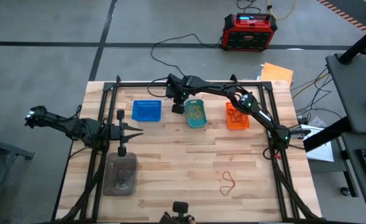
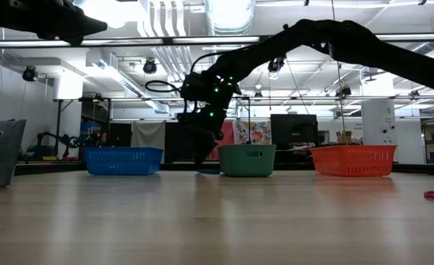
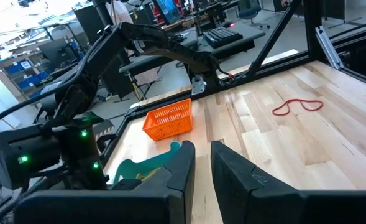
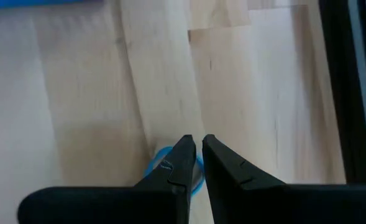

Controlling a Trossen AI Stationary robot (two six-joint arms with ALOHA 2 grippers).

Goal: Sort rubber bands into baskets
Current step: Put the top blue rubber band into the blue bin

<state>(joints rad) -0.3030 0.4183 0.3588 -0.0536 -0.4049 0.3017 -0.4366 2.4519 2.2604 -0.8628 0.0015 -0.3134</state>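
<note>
My right gripper (image 4: 193,163) is down at the tabletop between the blue basket (image 1: 146,111) and the teal basket (image 1: 196,114), fingers drawn nearly together over a blue rubber band (image 4: 164,163) lying on the wood. The tips look pinched on the band, but I can't be sure it's actually caught rather than just under them; I'd judge a pick in progress

Left gripper (image 3: 201,163) waits at the left side of the table near a clear grey container (image 1: 121,174), fingers close together, nothing between them

Progress as I read it:
- teal basket has pale bands inside
- orange basket (image 1: 237,116) has reddish bands inside
- blue basket: contents too fine to make out from above
- one red band (image 1: 228,182) lies loose on the open table (image 1: 170,155), well apart from the baskets, toward the near right

So sorting looks mostly done. Left: this blue band, presumably for the blue basket, then the red one for the orange
</note>
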